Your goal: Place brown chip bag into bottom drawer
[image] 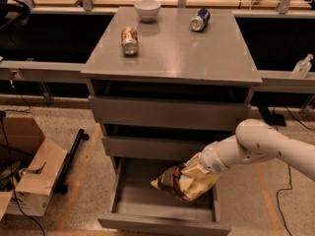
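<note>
The brown chip bag (pixel 183 182) is dark brown at its left end and cream-yellow at its right. It hangs tilted over the open bottom drawer (pixel 147 208), just above the drawer's right half. My gripper (pixel 199 170) is shut on the bag's cream end, at the tip of the white arm that reaches in from the right. The fingers are mostly hidden by the bag. The two drawers above are closed.
On the grey cabinet top (pixel 172 48) lie a brown can (pixel 129 40), a blue can (pixel 199 20) and a white bowl (pixel 147 9). An open cardboard box (pixel 27 173) and a black bar (pixel 69 159) stand on the floor at the left.
</note>
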`<state>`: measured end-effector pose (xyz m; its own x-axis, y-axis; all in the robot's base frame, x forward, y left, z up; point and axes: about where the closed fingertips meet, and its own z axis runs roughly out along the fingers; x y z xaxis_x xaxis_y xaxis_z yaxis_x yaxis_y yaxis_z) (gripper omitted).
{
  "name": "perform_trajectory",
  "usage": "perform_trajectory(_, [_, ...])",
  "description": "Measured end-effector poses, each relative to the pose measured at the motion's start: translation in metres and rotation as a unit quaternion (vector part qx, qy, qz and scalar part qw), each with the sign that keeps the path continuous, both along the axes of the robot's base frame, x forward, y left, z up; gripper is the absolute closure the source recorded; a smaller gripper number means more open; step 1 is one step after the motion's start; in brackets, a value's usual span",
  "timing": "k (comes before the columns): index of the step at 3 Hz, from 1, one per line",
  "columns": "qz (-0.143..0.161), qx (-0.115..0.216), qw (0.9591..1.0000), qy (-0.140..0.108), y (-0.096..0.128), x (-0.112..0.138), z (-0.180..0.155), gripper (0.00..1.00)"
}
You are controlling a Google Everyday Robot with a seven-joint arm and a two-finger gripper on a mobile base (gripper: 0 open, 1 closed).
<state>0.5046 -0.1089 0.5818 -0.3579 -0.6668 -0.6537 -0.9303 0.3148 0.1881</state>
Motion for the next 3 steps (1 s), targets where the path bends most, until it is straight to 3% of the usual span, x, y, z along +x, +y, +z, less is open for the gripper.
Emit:
perform_trajectory(1, [-0.001,0.008,0.9998,0.019,0.002,-0.002,-0.022,1.0])
perform_trajectory(2, [0.008,-0.005,0.9998,0.019,0.005,-0.008,-0.025,1.0])
perform_trajectory(3, [0.0,-0.034,0.9994,-0.001,0.003,0.008,-0.053,1.0])
